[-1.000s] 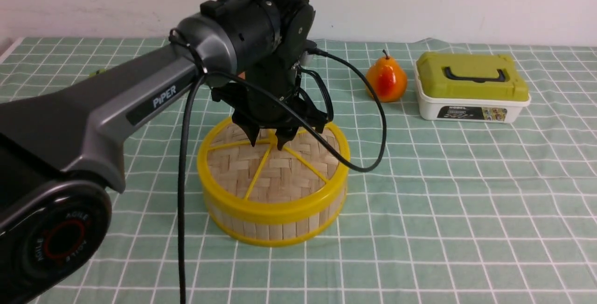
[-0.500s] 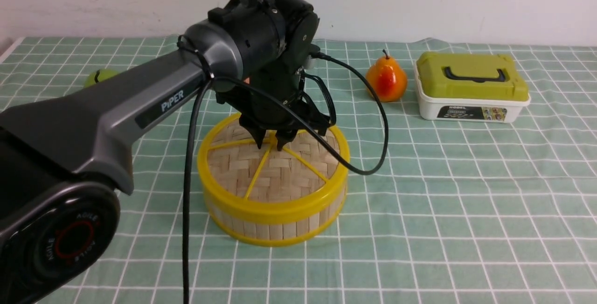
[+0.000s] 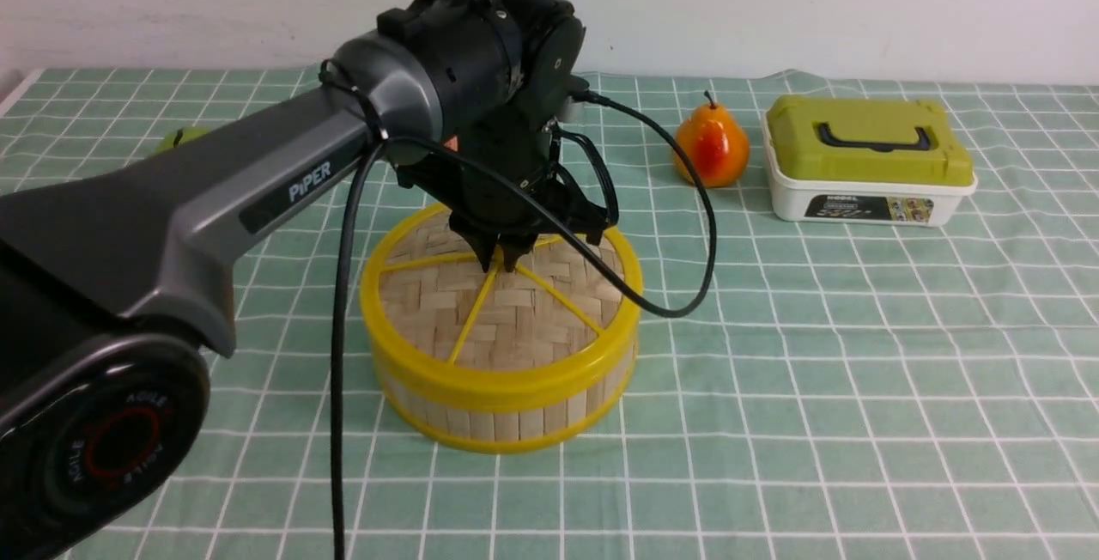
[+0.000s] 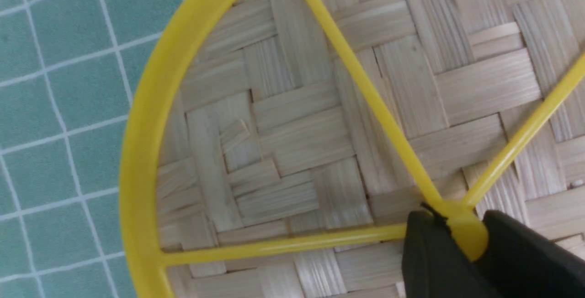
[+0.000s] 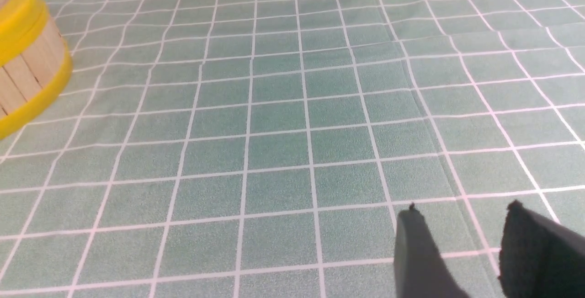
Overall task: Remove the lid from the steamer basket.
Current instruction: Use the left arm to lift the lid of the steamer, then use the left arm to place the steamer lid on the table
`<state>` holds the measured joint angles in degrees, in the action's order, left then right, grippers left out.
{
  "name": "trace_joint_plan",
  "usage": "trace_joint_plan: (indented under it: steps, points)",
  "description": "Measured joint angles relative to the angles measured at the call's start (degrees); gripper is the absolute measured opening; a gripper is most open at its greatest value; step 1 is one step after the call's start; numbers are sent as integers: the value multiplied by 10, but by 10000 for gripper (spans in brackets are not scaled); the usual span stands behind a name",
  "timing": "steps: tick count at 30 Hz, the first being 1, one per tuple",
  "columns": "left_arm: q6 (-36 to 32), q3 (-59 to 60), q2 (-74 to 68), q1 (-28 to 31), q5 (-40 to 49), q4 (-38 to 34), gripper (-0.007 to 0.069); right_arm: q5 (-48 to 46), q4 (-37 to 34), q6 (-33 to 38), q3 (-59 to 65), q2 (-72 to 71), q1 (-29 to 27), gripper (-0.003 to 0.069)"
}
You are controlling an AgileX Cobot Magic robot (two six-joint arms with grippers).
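Note:
The steamer basket (image 3: 506, 423) stands mid-table, with pale slat walls and yellow rims. The lid (image 3: 498, 319) sits on top of it, a woven disc with a yellow rim and thin spokes. My left gripper (image 3: 500, 261) points down at a slant at the lid's centre. In the left wrist view its black fingers (image 4: 427, 252) press both sides of the yellow centre knob (image 4: 466, 236), so it is shut on the knob. My right gripper (image 5: 462, 209) hovers low over bare cloth, open and holding nothing. The basket's wall (image 5: 27, 69) shows at the edge of that view.
An orange-red pear (image 3: 711, 146) and a white box with an olive-green lid (image 3: 867, 161) stand at the back right. A small green object (image 3: 176, 139) peeks out behind my left arm. A black cable (image 3: 687, 285) loops over the lid's right side.
The left gripper's jaws have closed from wide apart onto the lid's centre knob. The arm shifted slightly; the lid stays seated on the basket.

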<state>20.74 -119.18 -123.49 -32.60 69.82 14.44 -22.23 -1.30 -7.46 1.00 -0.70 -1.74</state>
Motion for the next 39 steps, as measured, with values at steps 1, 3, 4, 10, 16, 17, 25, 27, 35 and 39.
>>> trace_joint_plan:
  steps: [1, 3, 4, 10, 16, 17, 25, 27, 35, 39]
  points:
    - [0, 1, 11, 0, 3, 1, 109, 0, 0, 0, 0, 0, 0, 241]
    - [0, 1, 52, -1, 9, 18, 109, 0, 0, 0, 0, 0, 0, 241]
    - [0, 1, 70, 0, 10, 31, 109, 0, 0, 0, 0, 0, 0, 241]
    - [8, 1, 188, 10, 14, 97, 109, 0, 0, 0, 0, 0, 0, 241]
    - [11, 51, 263, 84, 14, 57, 109, 0, 0, 0, 0, 0, 0, 241]
    - [13, 88, 274, 105, 14, 47, 109, 0, 0, 0, 0, 0, 0, 241]
    - [76, 353, 290, 230, -5, 27, 109, 0, 0, 0, 0, 0, 0, 241]
    - [98, 398, 283, 235, -44, 27, 109, 0, 0, 0, 0, 0, 0, 241]
    - [133, 465, 220, 234, -188, 7, 109, 0, 0, 0, 0, 0, 0, 241]
    - [145, 466, 195, 234, -221, -11, 109, 0, 0, 0, 0, 0, 0, 241]
